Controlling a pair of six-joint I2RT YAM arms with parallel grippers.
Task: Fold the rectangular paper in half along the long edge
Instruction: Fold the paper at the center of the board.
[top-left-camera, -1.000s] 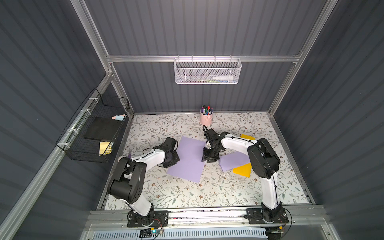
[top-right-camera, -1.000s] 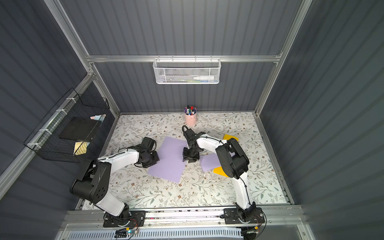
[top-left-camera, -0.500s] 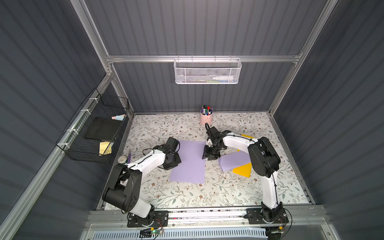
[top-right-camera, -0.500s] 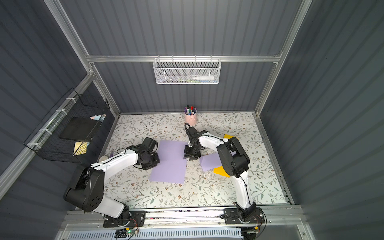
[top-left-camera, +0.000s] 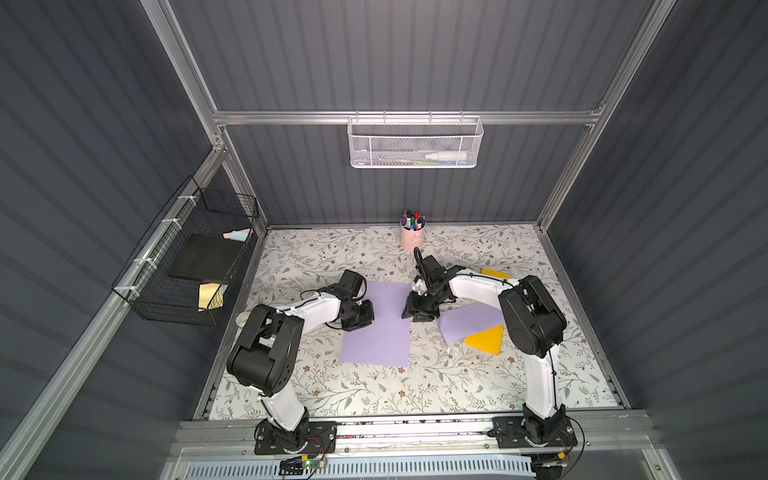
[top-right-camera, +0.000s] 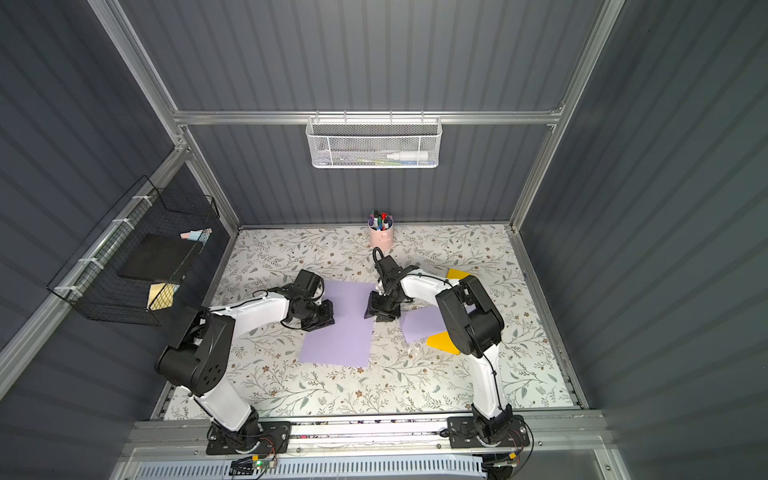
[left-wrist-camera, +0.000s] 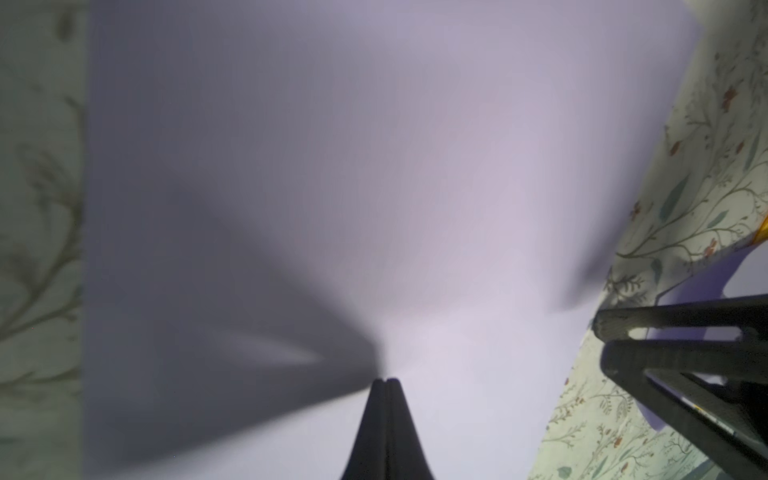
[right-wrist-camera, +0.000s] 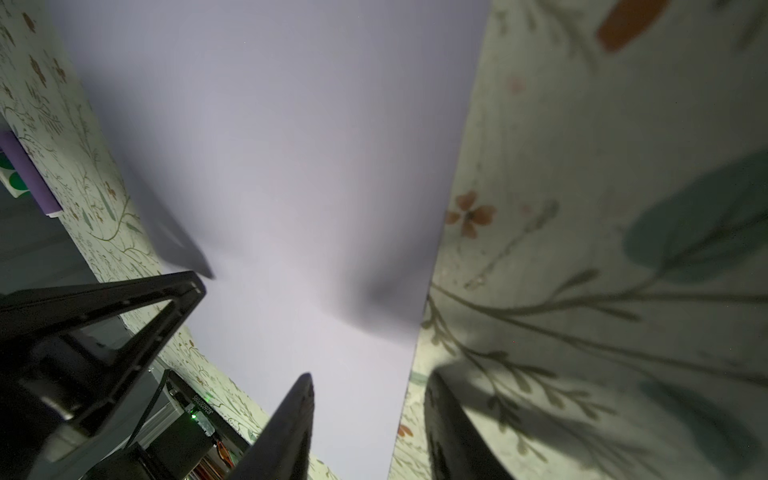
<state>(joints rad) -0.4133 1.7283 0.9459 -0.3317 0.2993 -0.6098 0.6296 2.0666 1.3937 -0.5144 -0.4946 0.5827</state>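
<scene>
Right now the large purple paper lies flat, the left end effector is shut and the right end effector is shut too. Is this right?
Almost: the right end effector is open. The right wrist view shows its fingers apart, astride the edge of the large purple paper. The left end effector is shut and the paper lies flat.

We see the right arm (top-left-camera: 530, 316) covering part of the smaller purple sheet (top-left-camera: 467, 322) and the yellow sheet (top-left-camera: 486, 338). In the left wrist view the purple paper (left-wrist-camera: 374, 166) is blurred. What lies in the white mesh basket (top-left-camera: 374, 145) is too small for us to name.
</scene>
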